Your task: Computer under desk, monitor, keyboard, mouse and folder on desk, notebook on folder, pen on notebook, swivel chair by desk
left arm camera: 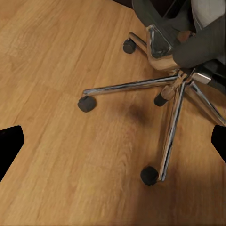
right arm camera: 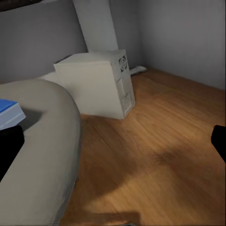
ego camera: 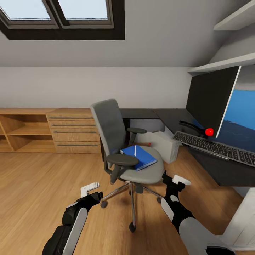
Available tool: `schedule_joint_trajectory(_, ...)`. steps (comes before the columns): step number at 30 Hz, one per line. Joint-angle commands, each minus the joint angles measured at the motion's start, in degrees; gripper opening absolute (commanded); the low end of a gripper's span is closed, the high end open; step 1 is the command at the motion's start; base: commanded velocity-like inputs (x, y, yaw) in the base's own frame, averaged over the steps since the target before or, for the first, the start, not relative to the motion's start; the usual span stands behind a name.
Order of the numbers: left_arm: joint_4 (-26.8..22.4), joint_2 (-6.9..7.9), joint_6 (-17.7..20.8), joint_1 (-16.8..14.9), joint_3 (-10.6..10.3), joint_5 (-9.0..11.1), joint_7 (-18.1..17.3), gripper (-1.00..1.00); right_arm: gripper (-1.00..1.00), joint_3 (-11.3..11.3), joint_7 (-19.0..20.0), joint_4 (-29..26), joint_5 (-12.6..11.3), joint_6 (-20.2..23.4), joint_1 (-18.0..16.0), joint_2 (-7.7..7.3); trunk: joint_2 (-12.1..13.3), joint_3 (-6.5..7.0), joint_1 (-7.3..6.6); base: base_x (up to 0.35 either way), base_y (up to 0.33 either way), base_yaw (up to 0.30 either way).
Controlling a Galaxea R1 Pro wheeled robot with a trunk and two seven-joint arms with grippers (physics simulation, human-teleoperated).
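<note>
Two jobs done, monitor and keyboard on tabletop; blue folder left on swivel chair seat, both jaws wide apart, holding nothing.

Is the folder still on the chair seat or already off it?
On it: the blue folder lies flat on the swivel chair seat, pen on top.

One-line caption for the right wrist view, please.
Right wrist camera beside the grey chair seat, blue folder at its edge, white computer on the wooden floor.
</note>
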Motion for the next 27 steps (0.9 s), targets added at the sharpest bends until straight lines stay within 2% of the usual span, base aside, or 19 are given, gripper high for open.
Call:
schedule_joint_trajectory(1,-0.08,0.01,0.09,-0.02,-0.06,0.62,0.55,1.0,1.0,-0.17,0.24,0.04,-0.4,-0.36,-0.05,0.05,-0.03,-0.06,-0.01,0.0,0.034,-0.201)
schedule_joint_trajectory(7,-0.09,0.01,0.02,-0.02,-0.11,0.67,0.55,1.0,1.0,-0.16,0.24,-0.02,-0.34,-0.43,-0.05,0.05,-0.03,-0.06,-0.01,0.0,0.013,-0.075)
schedule_joint_trajectory(27,-0.09,0.01,0.02,-0.02,-0.04,0.67,0.55,1.0,1.0,0.0,0.3,-0.01,-0.07,-0.44,-0.05,0.31,-0.03,-0.06,-0.01,0.0,0.0,-0.002)
